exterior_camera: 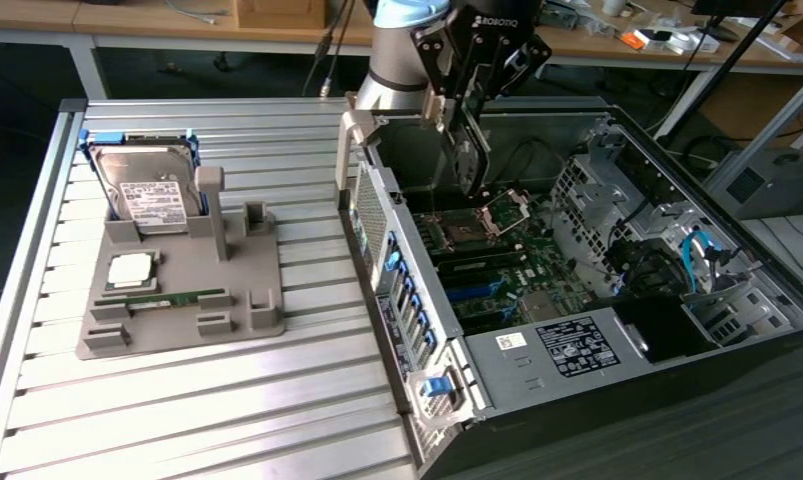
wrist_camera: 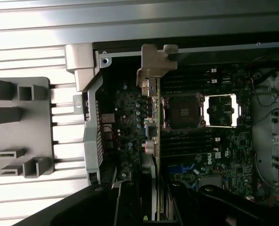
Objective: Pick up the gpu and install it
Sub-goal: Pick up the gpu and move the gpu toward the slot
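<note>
Black gripper (exterior_camera: 465, 112): 1, jaws clamped on gpu, over open case.
gpu (exterior_camera: 471, 165): 1, held edge-down inside case, above mobo (exterior_camera: 497, 290), by CPU socket (wrist_camera: 183, 112).
Bracket (wrist_camera: 153, 63): 1, silver, at gpu's end.
Case (exterior_camera: 408, 290): 1, on its side, open.
Tray (exterior_camera: 248, 312): 1, grey, on table (exterior_camera: 174, 420), at exterior view's left of case.
HDD (exterior_camera: 148, 190): 1, upright in tray.
RAM (exterior_camera: 174, 298): 1 stick, flat on tray.
CPU (exterior_camera: 132, 268): 1, flat on tray.

My arm (exterior_camera: 390, 88) is a smooth silver-grey tube, topped by 1 pale blue cap (exterior_camera: 408, 12). My gripper (exterior_camera: 463, 105) is all black, with white ROBOTIQ lettering (exterior_camera: 496, 21) across its body, and its 2 fingers (wrist_camera: 130, 202) are glossy black bars on jointed links.
</note>
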